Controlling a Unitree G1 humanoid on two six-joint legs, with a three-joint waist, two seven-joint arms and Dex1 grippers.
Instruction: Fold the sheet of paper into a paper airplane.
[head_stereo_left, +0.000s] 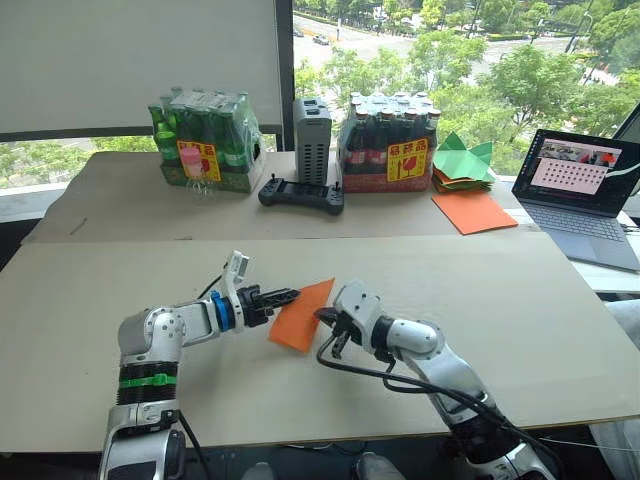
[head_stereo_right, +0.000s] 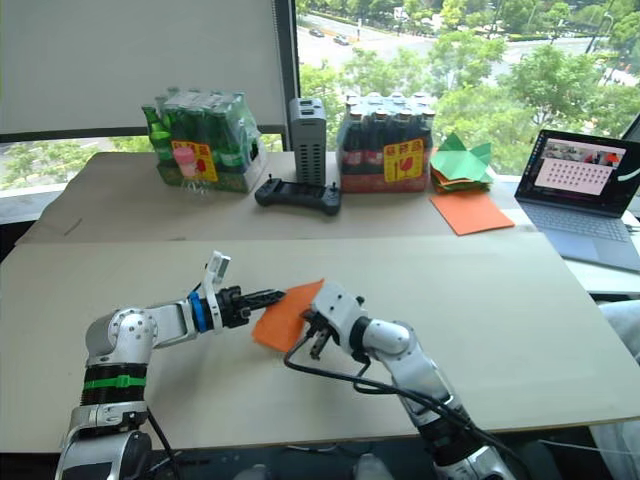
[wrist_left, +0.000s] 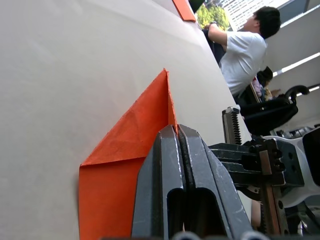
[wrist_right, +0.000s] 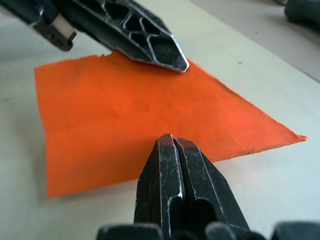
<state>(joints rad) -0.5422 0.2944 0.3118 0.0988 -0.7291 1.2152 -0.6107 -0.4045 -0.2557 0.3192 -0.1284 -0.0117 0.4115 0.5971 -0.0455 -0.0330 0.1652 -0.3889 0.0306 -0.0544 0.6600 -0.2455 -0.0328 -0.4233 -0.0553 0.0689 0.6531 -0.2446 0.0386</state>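
Paper (head_stereo_left: 303, 314) raised off table (head_stereo_left: 520, 300) between my grippers, folded to pointed wedge. Left gripper (head_stereo_left: 287, 296) clenched, tips pressing its edge; right gripper (wrist_right: 172, 141) clenched beside. Early folds done; wings left.

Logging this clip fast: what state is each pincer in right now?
Left pincer: shut, tips on the sheet of paper.
Right pincer: shut, tips at the sheet's edge.
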